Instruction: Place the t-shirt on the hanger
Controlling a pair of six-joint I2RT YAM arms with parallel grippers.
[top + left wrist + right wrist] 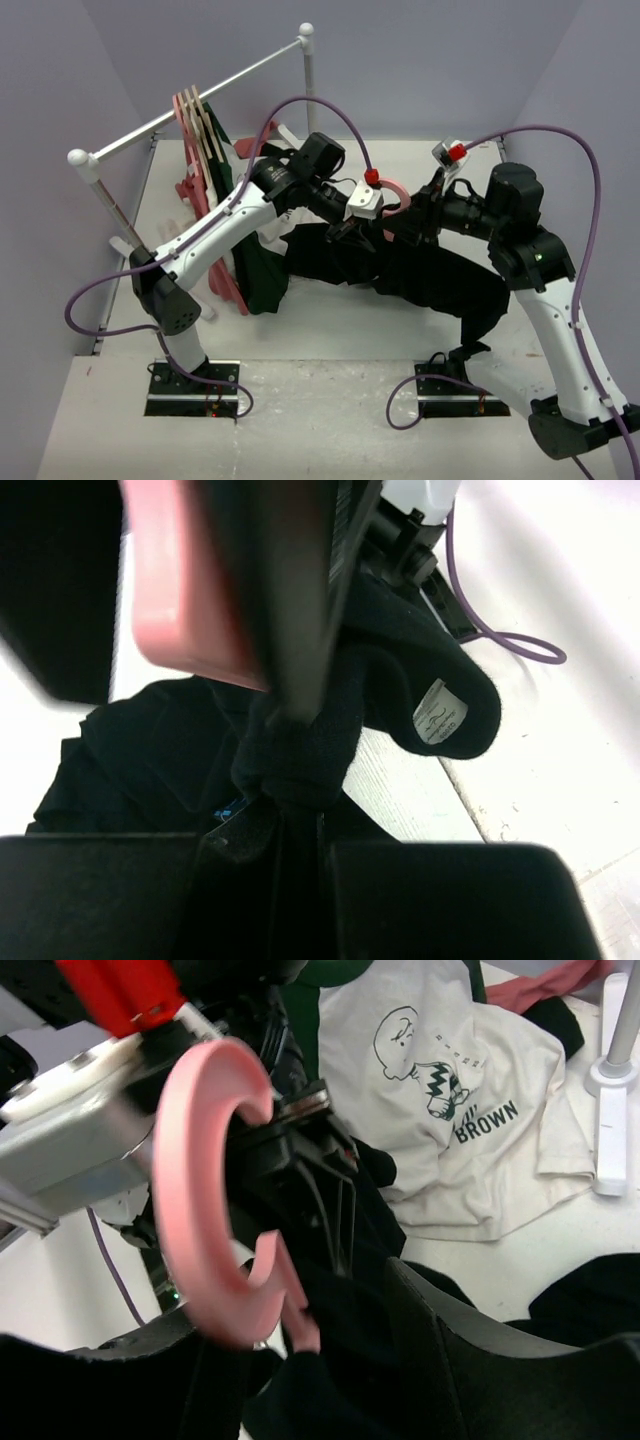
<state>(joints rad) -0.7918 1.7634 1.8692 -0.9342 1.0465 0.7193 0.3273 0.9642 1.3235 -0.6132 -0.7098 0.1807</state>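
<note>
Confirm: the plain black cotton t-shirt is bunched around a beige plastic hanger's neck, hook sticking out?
Wrong colour: the thick-hooked plastic hanger is pink, not beige, as the right wrist view shows. The plain black cotton t-shirt is bunched around its neck, hook sticking out.

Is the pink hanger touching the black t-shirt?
Touching. The right wrist view shows the stem of the hanger going straight down into the bunched fabric of the t-shirt, with no gap.

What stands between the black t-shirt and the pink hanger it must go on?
Nothing visible does. The hook of the pink hanger rises out of the bunched black t-shirt, and the left gripper pinches that fabric right beside the pink plastic.
</note>
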